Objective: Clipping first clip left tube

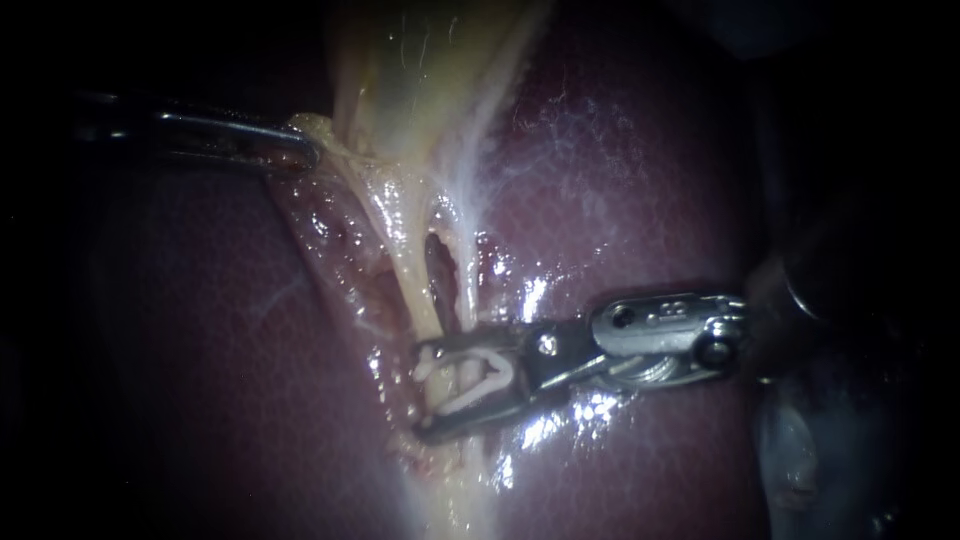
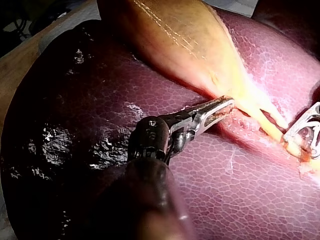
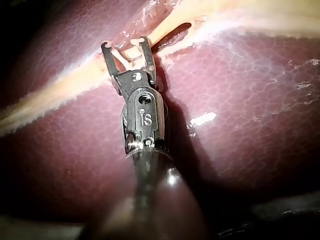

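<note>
The right instrument (image 1: 420,392), a slim dark shaft, holds its claw wide around a white V-shaped clip (image 1: 480,392), with both halves touching it. The pale yellowish left tube (image 1: 412,285) passes beneath the clip's legs, over the dark red liver (image 1: 640,200). The left instrument (image 1: 300,150) has its claw closed on the edge of the pale yellow gallbladder (image 1: 420,90).

Right instrument (image 3: 126,50) wrist bears small engraved mark; no other text legible.
</note>
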`<state>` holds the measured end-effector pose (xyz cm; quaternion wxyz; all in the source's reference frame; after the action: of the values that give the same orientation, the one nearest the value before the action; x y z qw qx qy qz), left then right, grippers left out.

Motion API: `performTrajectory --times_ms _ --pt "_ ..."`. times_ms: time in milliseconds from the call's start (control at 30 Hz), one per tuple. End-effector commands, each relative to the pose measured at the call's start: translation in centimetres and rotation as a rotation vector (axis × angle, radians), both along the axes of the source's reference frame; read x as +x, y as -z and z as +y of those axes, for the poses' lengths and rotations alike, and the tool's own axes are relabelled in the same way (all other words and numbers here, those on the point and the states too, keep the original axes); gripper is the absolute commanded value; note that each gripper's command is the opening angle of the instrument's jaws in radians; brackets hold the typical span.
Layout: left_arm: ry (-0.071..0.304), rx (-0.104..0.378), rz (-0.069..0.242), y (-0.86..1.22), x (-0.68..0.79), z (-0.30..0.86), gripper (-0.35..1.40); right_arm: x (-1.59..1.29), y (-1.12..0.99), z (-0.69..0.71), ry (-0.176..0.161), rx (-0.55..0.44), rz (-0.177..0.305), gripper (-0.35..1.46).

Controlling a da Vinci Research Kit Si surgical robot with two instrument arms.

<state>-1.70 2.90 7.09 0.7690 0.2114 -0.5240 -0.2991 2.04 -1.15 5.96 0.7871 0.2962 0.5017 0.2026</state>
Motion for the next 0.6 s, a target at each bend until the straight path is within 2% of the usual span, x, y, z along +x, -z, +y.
performTrajectory --times_ms 33,167,333,600 --pt "0.0 0.0 0.0 0.0 0.0 0.0 -0.35 -0.03 0.08 0.03 -0.004 0.005 0.008 0.49" --pt "-0.001 0.0 -0.001 -0.01 0.0 0.0 -0.35 -0.13 0.31 0.12 -0.01 0.02 0.024 0.49" --pt "-0.001 0.0 -0.001 -0.01 0.0 0.01 -0.35 -0.24 0.49 0.17 -0.01 0.03 0.034 0.49" --pt "-0.001 0.0 -0.001 -0.01 0.01 0.01 -0.35 -0.28 0.43 0.14 -0.003 0.029 0.037 0.49"
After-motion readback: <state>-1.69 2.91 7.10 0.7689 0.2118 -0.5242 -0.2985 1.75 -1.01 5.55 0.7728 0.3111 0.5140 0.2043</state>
